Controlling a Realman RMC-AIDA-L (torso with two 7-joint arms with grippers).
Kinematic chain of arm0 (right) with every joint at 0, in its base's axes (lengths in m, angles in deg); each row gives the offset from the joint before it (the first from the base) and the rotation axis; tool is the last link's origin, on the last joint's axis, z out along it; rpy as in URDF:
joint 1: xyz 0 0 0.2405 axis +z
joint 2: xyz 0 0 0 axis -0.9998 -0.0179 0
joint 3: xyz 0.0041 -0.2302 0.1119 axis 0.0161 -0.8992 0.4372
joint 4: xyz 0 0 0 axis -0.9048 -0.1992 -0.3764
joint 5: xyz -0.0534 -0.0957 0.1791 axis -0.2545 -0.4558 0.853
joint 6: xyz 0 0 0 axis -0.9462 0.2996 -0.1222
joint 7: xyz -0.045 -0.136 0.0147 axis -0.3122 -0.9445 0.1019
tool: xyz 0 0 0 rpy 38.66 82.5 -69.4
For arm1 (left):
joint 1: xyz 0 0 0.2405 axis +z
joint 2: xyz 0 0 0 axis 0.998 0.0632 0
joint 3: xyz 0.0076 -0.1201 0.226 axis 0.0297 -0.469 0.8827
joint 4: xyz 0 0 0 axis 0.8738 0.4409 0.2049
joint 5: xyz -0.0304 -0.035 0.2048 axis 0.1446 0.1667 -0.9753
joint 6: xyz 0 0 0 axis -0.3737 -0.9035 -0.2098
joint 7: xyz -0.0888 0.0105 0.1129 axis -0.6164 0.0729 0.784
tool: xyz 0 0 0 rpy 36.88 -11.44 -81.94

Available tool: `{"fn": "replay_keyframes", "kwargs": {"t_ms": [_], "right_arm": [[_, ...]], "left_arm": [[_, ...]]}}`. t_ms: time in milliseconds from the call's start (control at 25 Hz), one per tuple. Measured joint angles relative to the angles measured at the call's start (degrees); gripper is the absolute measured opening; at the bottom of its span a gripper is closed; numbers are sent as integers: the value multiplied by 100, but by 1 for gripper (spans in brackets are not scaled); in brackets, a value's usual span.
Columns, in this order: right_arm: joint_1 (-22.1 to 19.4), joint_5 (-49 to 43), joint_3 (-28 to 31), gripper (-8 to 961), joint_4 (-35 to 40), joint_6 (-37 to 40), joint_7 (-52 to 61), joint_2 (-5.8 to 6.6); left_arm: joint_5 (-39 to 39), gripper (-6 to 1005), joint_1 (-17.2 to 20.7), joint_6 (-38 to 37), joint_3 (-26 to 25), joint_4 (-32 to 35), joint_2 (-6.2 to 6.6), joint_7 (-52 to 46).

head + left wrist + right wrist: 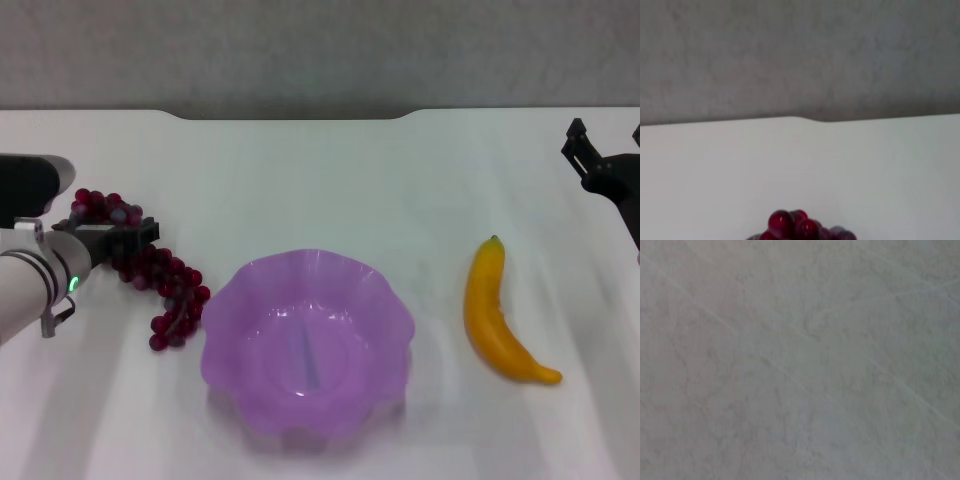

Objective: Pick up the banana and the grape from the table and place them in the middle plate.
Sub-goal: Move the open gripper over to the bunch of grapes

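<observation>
Dark red-purple and glossy, the grape (150, 268) is seen as a long bunch of small round berries lying on the white table (320, 180) at the robot's left. The bunch runs diagonally, its far end near the left edge of the head view and its near end just beside the plate (308, 345). A few berries (800, 227) with bright highlights are also caught in the left wrist view, with bare tabletop and a grey wall behind them.

The left gripper (118, 236) is set low over the far part of the bunch, its dark fingers lying against the berries there. Whether the fingers are closed on the bunch cannot be told.

The banana (498, 315) is smooth, yellow and curved, with a small green tip at its far end. It lies on the table at the robot's right, apart from the plate, untouched.

The plate is translucent light purple with a wavy scalloped rim, and it is placed between the two fruits, nearest the robot. Nothing is held in it; only a faint reflection is seen on its floor.

The right gripper (600, 165) is parked at the far right edge, beyond the banana and well apart from it. It is wide open. Only a mottled grey surface is shown in the right wrist view.
</observation>
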Motion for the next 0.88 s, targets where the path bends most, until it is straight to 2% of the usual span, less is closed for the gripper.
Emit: {"fn": "replay_keyframes", "kwargs": {"t_ms": [80, 320, 520, 880], "right_arm": [[0, 0, 0, 884, 2, 5, 0, 0], [14, -7, -10, 884, 87, 17, 0, -9], [16, -9, -33, 885, 100, 35, 0, -9], [18, -6, -71, 885, 138, 54, 0, -9]], "left_arm": [[8, 852, -165, -34, -6, -277, -3, -16], [3, 848, -192, -283, -10, -476, -15, 13], [19, 844, -357, -381, -13, -855, -18, 20], [45, 837, -390, -83, 37, -868, -30, -38]]}}
